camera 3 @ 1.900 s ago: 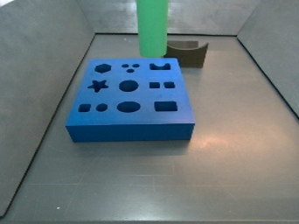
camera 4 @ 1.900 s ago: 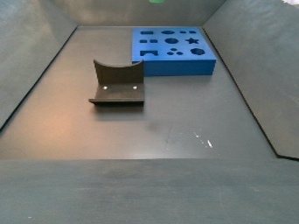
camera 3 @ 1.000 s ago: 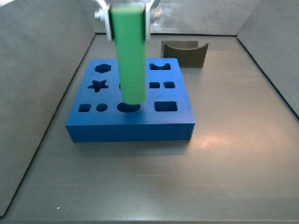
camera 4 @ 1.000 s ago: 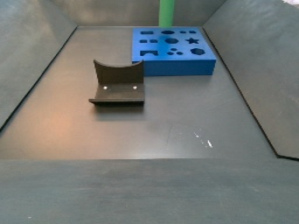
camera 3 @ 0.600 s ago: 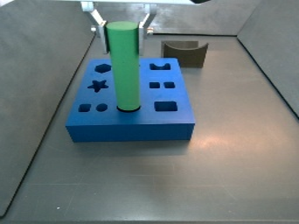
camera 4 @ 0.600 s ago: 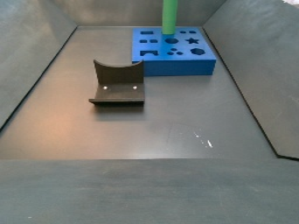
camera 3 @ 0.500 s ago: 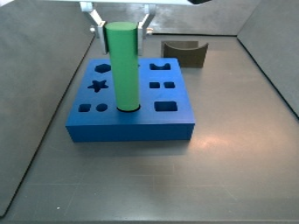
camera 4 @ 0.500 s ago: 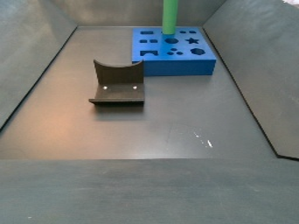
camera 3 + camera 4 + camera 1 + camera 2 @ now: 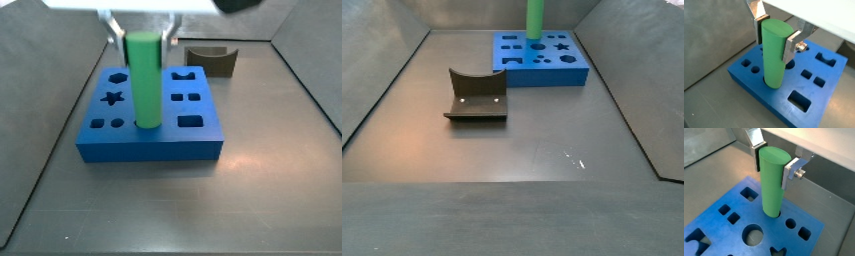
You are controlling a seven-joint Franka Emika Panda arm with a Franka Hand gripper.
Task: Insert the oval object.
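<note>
The oval object (image 9: 143,85) is a tall bright green peg. It stands upright with its lower end at the oval hole of the blue block (image 9: 147,145), a little off to the side. My gripper (image 9: 140,38) is right above the block, with its fingers on either side of the peg's top. In both wrist views the dark pads (image 9: 759,35) (image 9: 758,160) press against the peg (image 9: 774,55) (image 9: 772,183), so the gripper (image 9: 774,42) (image 9: 772,170) is shut on it. The peg also shows at the back in a side view (image 9: 535,18); the gripper is cut off there.
The blue block (image 9: 543,72) has several other shaped holes, among them a star (image 9: 112,98) and squares (image 9: 799,100). A dark grey curved piece (image 9: 214,60) (image 9: 476,95) stands on the grey floor away from the block. Grey walls (image 9: 382,70) enclose the floor.
The gripper brought the peg from high at the back down onto the block. Since half a second ago, gripper and peg have moved a little lower and to the side.
</note>
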